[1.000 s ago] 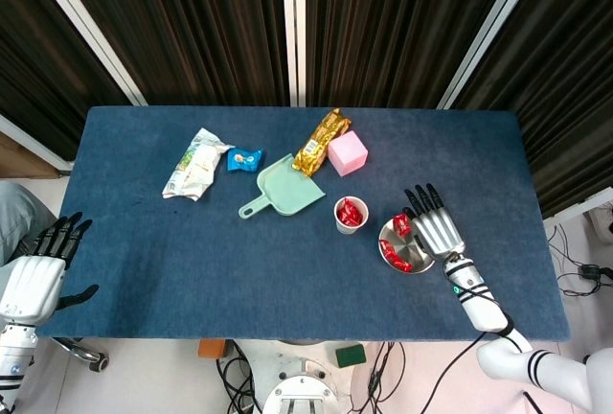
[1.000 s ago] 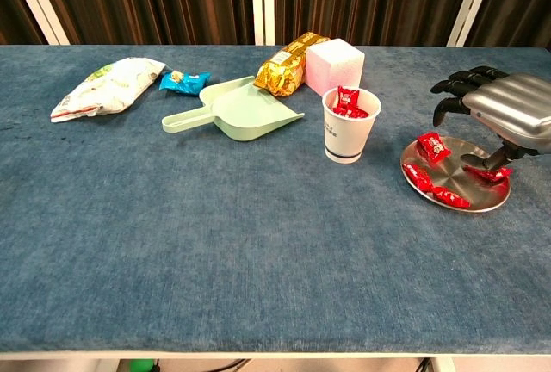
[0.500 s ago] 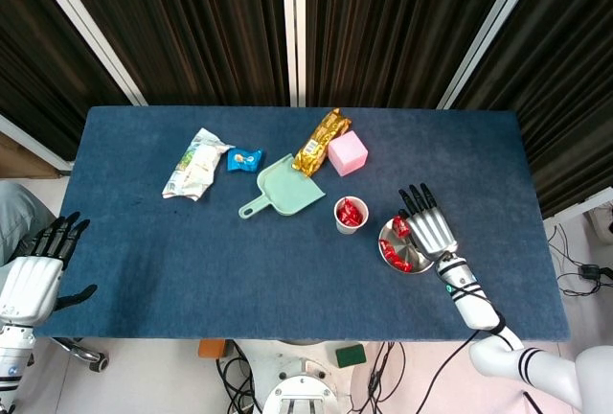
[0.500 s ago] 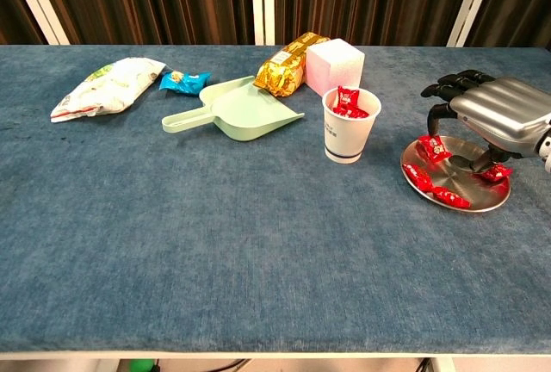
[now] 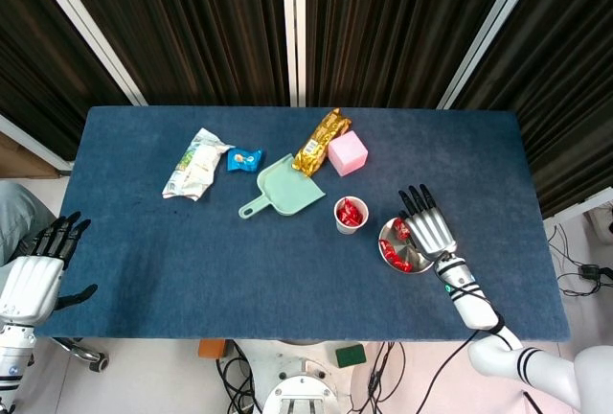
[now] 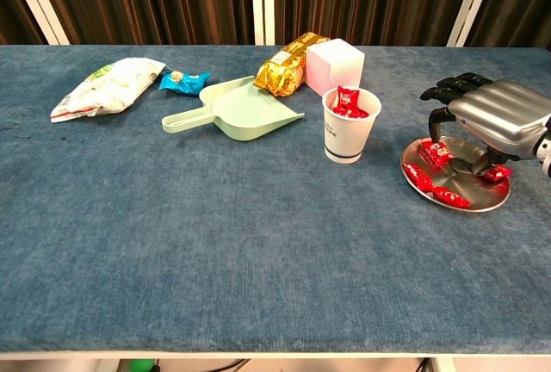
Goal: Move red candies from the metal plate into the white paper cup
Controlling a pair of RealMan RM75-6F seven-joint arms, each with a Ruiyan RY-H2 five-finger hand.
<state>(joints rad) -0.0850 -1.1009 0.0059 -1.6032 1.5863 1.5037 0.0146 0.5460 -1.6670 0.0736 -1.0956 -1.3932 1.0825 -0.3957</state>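
The metal plate [image 6: 461, 177] lies at the right of the blue table, with several red candies on it, one being a candy [image 6: 436, 154] at its back edge. My right hand [image 6: 492, 117] arches over the plate, fingers apart and curved down. Its fingertips [image 6: 433, 115] rest on that candy and are closing on it. The white paper cup [image 6: 350, 125] stands left of the plate with red candies inside. From above, the right hand [image 5: 429, 231] covers the plate [image 5: 418, 266] beside the cup [image 5: 351, 214]. My left hand [image 5: 36, 278] hangs off the table's left corner, fingers spread, empty.
A green dustpan [image 6: 240, 111], a gold snack pack [image 6: 289, 64] and a pink-white cube [image 6: 337, 64] sit behind the cup. A blue candy [image 6: 183, 81] and a pale snack bag [image 6: 106, 85] lie far left. The table's right edge is close to the plate.
My right hand has come down and shifted a little left over the plate, bringing its fingertips to the candy at the back of the plate. The left hand has stayed put.
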